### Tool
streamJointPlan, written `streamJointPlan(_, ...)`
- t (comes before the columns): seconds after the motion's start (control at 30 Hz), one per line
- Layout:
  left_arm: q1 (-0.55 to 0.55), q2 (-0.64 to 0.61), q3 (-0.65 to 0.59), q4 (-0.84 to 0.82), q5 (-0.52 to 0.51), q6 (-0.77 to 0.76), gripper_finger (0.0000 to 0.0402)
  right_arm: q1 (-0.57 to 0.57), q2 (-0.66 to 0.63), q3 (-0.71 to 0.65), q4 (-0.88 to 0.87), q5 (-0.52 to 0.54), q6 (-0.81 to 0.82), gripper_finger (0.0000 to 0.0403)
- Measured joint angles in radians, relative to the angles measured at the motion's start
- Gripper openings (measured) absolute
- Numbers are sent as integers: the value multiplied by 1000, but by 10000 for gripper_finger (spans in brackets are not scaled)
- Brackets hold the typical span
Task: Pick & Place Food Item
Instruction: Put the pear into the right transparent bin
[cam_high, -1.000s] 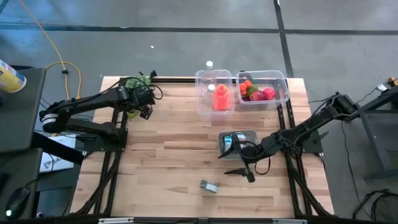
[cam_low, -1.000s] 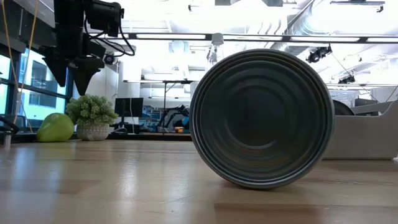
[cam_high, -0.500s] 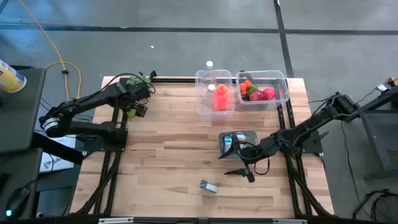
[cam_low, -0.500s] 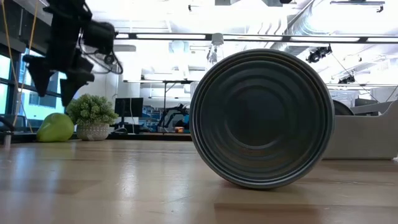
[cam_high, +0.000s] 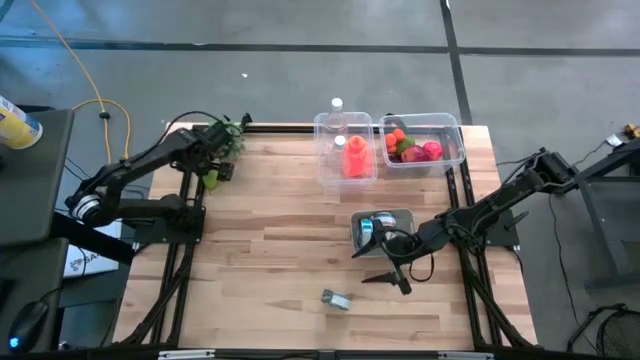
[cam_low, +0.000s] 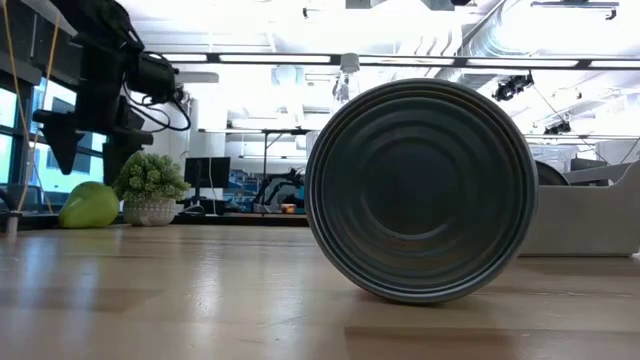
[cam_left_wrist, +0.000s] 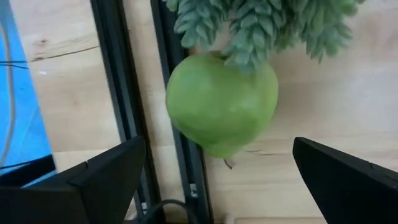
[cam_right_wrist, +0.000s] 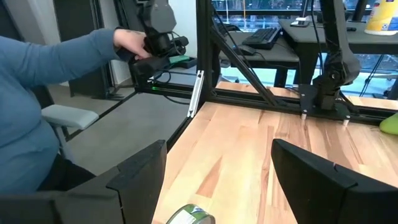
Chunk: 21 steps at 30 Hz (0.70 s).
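Note:
A green pear (cam_left_wrist: 221, 102) rests on the table at the far left corner, beside a black frame rail and against a small potted plant (cam_left_wrist: 261, 25). The low view shows the pear (cam_low: 88, 205) and the plant (cam_low: 150, 185) side by side. My left gripper (cam_high: 215, 168) hangs open above the pear, pointing steeply down, with a finger on either side of it and clear of it (cam_left_wrist: 219, 155). My right gripper (cam_high: 388, 281) stands open near the table's middle right, nothing between its fingers (cam_right_wrist: 217, 180). A tin can (cam_high: 337, 299) lies on its side near it.
Two clear tubs stand at the far edge, one (cam_high: 345, 150) with an orange bottle, one (cam_high: 422, 143) with red and orange food. A grey tray (cam_high: 385, 225) lies by the right arm. The can (cam_low: 420, 190) fills the low view. A person in a blue sleeve (cam_right_wrist: 56, 68) sits beyond the table.
My left gripper has swung toward the table's left edge and sunk, rolling a little, and now hangs over the green pear. It has stayed open. The pear and the plant have not moved.

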Motion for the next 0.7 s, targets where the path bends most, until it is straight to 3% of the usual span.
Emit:
streamJointPlan(0.2,57,61,0,62,57,55,396,0,0,0,0,0,-2,280)
streamJointPlan(0.7,64,284,0,116,122,118,396,0,0,0,-14,-1,1,280)
